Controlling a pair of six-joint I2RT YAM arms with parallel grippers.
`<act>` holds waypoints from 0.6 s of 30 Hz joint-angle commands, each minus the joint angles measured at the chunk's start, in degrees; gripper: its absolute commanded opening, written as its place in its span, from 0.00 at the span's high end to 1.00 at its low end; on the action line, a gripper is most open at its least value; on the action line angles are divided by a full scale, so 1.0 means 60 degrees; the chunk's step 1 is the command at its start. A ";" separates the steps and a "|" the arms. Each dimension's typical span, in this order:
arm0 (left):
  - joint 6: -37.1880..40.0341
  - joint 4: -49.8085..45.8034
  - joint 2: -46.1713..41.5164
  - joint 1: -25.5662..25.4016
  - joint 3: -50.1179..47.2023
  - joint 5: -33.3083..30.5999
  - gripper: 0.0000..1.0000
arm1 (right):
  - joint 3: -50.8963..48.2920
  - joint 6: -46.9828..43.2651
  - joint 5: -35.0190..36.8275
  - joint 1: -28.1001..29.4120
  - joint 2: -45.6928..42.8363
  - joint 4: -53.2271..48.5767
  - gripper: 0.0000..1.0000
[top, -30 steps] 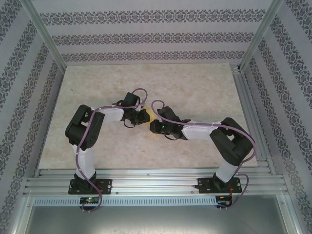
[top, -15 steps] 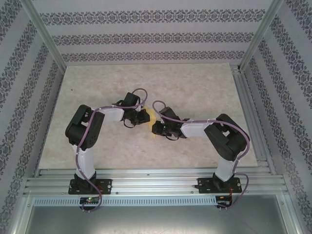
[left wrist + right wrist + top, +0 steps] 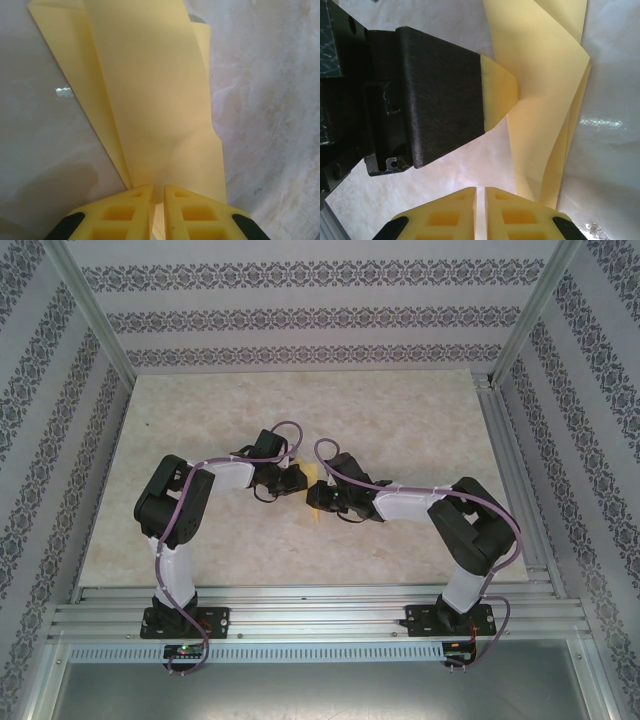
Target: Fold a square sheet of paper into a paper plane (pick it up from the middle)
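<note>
The yellow sheet of paper (image 3: 150, 90) is folded into a long, layered, dart-like shape that stretches away from my left gripper over the table. My left gripper (image 3: 158, 192) is shut over its near end, with the yellow tips pressed on the paper from above. From above, the paper (image 3: 316, 492) is a small yellow patch between the two wrists at the table's middle. My right gripper (image 3: 480, 192) is shut with nothing in it, just beside the paper's (image 3: 545, 100) edge. The left gripper's black finger (image 3: 445, 100) shows there, its yellow tip pressed on the paper.
The marble-patterned tabletop (image 3: 400, 420) is bare around the arms. Aluminium rails (image 3: 320, 615) run along the near edge and up the right side (image 3: 510, 460). Patterned walls enclose the back and sides.
The right arm shifted slightly, bringing its wrist a little closer to the left gripper. The left arm and the paper stayed where they were.
</note>
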 commanded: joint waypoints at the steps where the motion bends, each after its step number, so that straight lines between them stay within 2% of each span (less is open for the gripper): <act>1: 0.0050 -0.0429 0.0161 -0.0069 -0.0047 -0.0627 0.83 | 0.0193 -0.0001 -0.0286 0.0019 0.0486 -0.0126 0.87; 10: 0.0075 -0.0354 0.0017 -0.0070 -0.0017 -0.0504 0.83 | -0.0053 0.0163 -0.0358 0.0024 0.0989 -0.0445 0.88; 18: 0.0237 0.0541 -0.0914 -0.0072 -0.0195 0.0669 0.77 | -0.0415 0.0522 -0.0305 -0.0170 0.1244 -0.0456 0.92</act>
